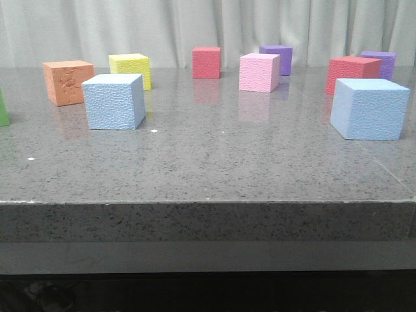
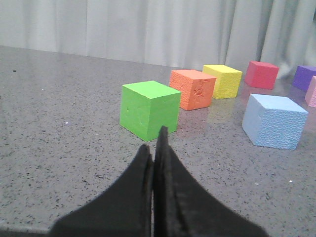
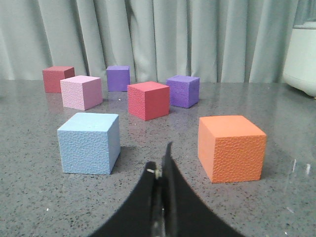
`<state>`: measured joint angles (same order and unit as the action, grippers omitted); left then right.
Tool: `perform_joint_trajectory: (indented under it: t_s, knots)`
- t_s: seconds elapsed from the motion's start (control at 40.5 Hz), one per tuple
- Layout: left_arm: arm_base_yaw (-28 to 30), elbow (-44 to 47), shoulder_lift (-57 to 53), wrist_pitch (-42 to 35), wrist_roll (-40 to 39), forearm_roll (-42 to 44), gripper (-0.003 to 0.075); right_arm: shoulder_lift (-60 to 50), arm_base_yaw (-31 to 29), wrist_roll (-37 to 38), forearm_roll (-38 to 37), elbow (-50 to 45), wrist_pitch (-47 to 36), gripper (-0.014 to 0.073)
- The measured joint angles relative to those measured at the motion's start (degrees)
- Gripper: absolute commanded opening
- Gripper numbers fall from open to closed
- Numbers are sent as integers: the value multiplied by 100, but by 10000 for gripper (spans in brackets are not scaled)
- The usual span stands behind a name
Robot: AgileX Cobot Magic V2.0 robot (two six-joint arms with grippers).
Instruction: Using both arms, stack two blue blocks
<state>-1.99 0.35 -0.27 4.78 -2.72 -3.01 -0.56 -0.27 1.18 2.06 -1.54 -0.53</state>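
Two sky-blue pebbled cubes stand apart on the grey stone table. One blue cube point(image 1: 114, 101) is at the left; it also shows in the left wrist view point(image 2: 274, 121), ahead and to one side of my left gripper point(image 2: 154, 143), which is shut and empty. The other blue cube point(image 1: 368, 108) is at the right; it also shows in the right wrist view point(image 3: 89, 143), just ahead of my right gripper point(image 3: 160, 160), which is shut and empty. Neither arm shows in the front view.
A green cube point(image 2: 149, 109) sits right before the left gripper. An orange cube point(image 3: 231, 147) sits beside the right gripper. Further back stand orange point(image 1: 68, 82), yellow point(image 1: 130, 69), red point(image 1: 206, 62), pink point(image 1: 259, 72), another red point(image 1: 351, 72) and two purple cubes point(image 1: 276, 58). The table's front edge point(image 1: 208, 203) is close.
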Motion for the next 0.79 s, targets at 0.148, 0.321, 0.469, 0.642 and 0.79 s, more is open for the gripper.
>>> perform_joint_trajectory:
  t_s: [0.148, 0.321, 0.469, 0.642, 0.79]
  knots:
    - [0, 0, 0, 0, 0, 0, -18, 0, 0, 0, 0, 0, 0, -69]
    - [0, 0, 0, 0, 0, 0, -18, 0, 0, 0, 0, 0, 0, -69]
    - [0, 0, 0, 0, 0, 0, -18, 0, 0, 0, 0, 0, 0, -69]
    - [0, 0, 0, -94, 0, 0, -18, 0, 0, 0, 0, 0, 0, -69]
    - [0, -13, 0, -170, 0, -8, -18, 0, 0, 0, 0, 61, 53, -69]
